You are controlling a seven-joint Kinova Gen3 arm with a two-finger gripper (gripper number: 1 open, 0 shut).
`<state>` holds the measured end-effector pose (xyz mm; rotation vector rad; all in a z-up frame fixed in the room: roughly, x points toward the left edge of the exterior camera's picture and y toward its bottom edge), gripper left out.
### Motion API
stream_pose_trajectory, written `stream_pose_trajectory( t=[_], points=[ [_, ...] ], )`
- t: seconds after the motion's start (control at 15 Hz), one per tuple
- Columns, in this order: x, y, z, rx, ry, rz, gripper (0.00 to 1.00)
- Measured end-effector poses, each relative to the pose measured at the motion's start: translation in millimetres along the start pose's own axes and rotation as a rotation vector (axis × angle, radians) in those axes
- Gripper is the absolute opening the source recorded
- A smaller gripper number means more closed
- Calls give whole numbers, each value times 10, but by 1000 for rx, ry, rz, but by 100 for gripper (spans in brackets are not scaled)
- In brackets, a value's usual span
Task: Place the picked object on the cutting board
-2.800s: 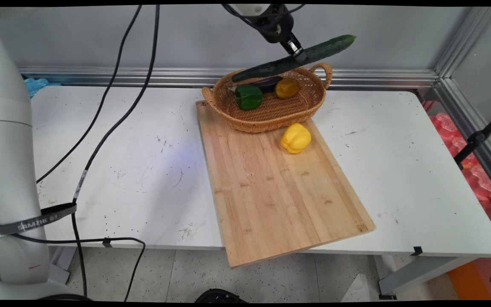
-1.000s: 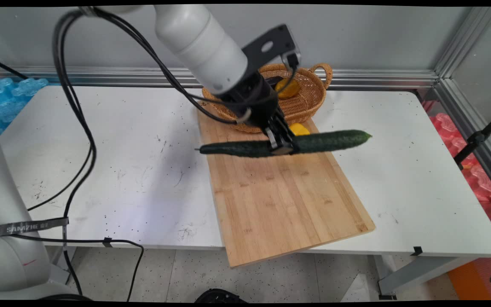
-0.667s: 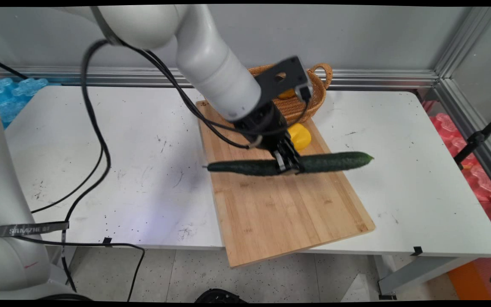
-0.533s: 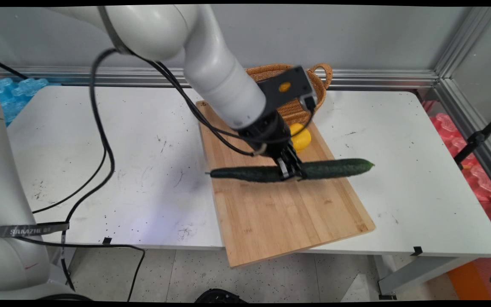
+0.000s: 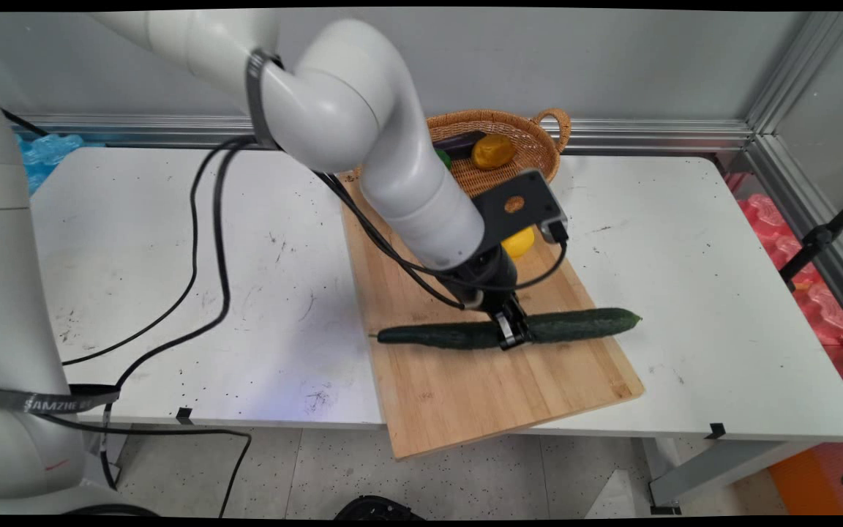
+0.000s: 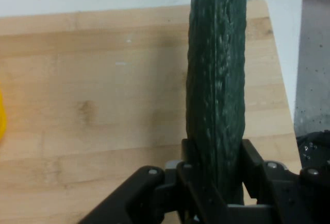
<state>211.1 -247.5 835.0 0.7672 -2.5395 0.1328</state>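
We see the gripper (image 5: 513, 333) pinching the cucumber (image 5: 575, 324) near its middle, its fingers (image 6: 255, 165) pressed against both sides, and the cucumber now lies level just over the wooden cutting board (image 5: 465, 380), crossing its full width. Since a second ago it has come down and toward the board's near half, farther from the wicker basket (image 5: 538, 146) and the yellow pepper (image 5: 520, 241).

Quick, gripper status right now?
Gripper: shut on the cucumber, gripped near its middle, low over the cutting board.
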Motion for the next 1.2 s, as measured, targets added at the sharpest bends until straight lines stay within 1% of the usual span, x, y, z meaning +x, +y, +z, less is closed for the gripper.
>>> stream_pose_trajectory(
  t=[0.2,0.67,0.73,1.2],
  points=[
    [-18,43,169,0,-18,-19,0],
    [-35,94,369,4,-34,-54,0],
    [-35,98,391,6,-36,-59,100],
    [-41,141,416,-3,-35,-73,100]
  ],
)
